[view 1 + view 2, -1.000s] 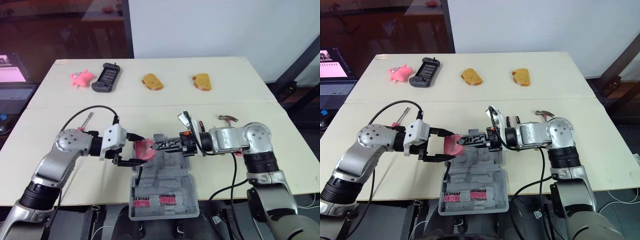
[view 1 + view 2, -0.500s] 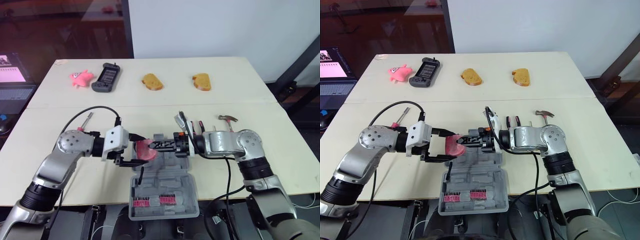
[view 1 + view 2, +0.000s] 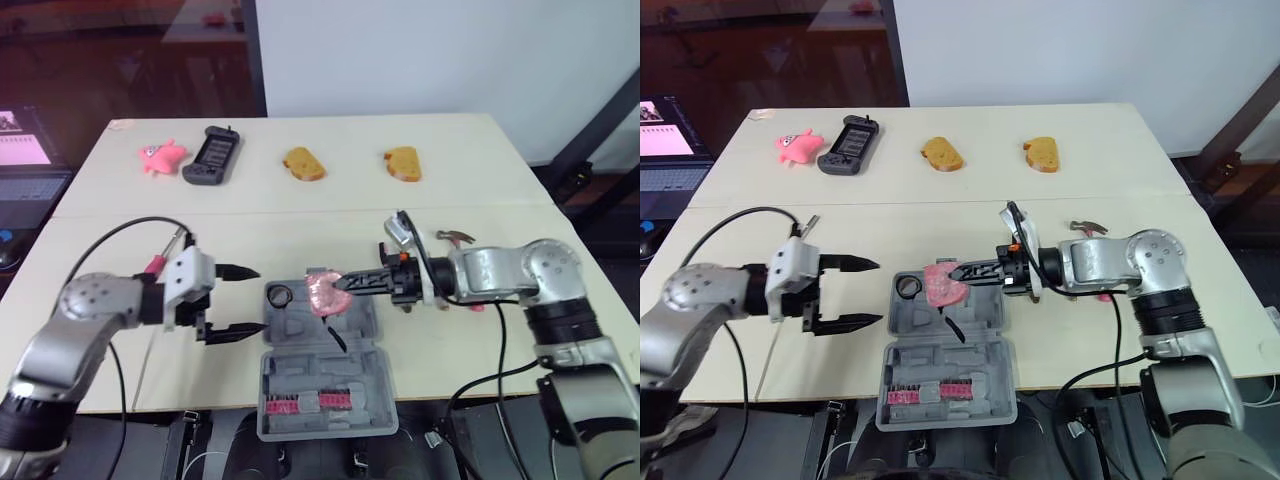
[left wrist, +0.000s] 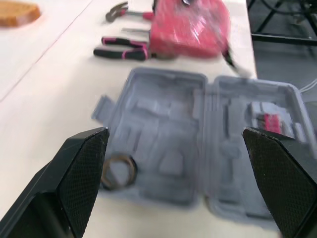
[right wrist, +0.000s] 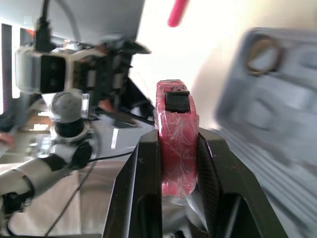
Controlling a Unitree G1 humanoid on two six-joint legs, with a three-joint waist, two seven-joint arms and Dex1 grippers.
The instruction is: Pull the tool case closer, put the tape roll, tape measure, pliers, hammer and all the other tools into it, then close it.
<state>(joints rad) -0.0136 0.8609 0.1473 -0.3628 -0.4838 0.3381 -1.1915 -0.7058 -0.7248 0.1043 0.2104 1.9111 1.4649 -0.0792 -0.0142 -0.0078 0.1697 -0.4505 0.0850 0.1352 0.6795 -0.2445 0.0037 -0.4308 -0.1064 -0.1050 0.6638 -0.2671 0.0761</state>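
Observation:
The grey tool case (image 3: 345, 350) lies open near the table's front edge, with a black tape roll (image 3: 279, 295) in its far left pocket. My right gripper (image 3: 340, 287) is shut on the pink tape measure (image 3: 325, 291) and holds it just above the case's far half. The right wrist view has the tape measure (image 5: 177, 144) clamped between both fingers. My left gripper (image 3: 255, 299) stands wide open to the left of the case, holding nothing. A hammer (image 3: 456, 237) lies behind my right arm. Pliers (image 4: 121, 49) lie beside it. A pink-handled screwdriver (image 3: 160, 262) rests by my left arm.
Along the far half of the table lie a pink toy (image 3: 162, 154), a black handheld device (image 3: 212, 155) and two bread slices (image 3: 304, 163) (image 3: 404, 163). A laptop (image 3: 25, 160) sits off the table's left side.
My right gripper shut on the tape measure and drew it to the right. My left gripper spread wider and backed away to the left, uncovering the tape roll in the case.

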